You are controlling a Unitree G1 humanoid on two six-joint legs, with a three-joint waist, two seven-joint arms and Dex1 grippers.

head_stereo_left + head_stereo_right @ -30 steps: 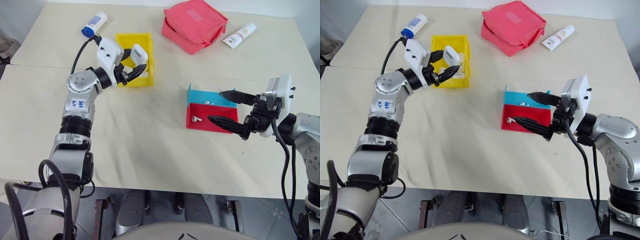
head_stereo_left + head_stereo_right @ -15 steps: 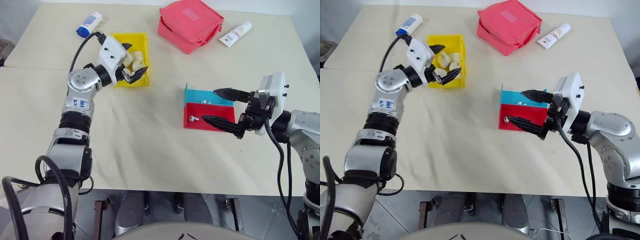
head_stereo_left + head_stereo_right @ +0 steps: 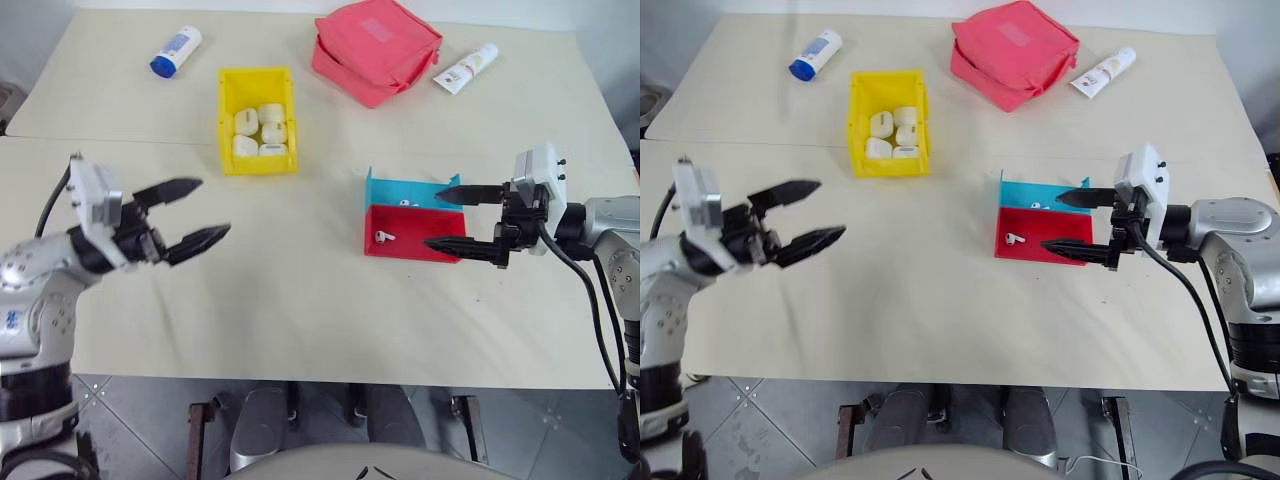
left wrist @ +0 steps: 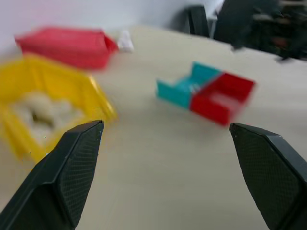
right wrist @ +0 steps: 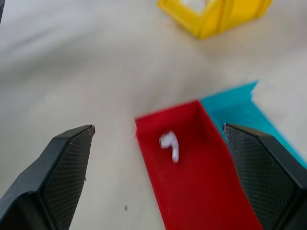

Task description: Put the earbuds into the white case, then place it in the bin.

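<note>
One earbud (image 3: 386, 237) lies in the red tray (image 3: 440, 247); a second (image 3: 404, 203) lies in the blue tray (image 3: 385, 190) touching it on the far side. The yellow bin (image 3: 227, 90) stands well apart on the left half of the table (image 3: 300, 300) and holds five white cases (image 3: 260, 130), packed close together. The right gripper (image 3: 447, 217) is at the trays' right edge, pointing left, its fingers (image 5: 53, 177) spread wide and empty; its wrist view shows the red tray with its earbud between them. The left gripper (image 3: 206, 212) hovers over bare table nearer than the bin, fingers (image 4: 62, 177) wide apart and empty. Along the far edge lie a blue-capped bottle (image 3: 175, 50), a pink pouch (image 3: 380, 50) and a white tube (image 3: 465, 68).
</note>
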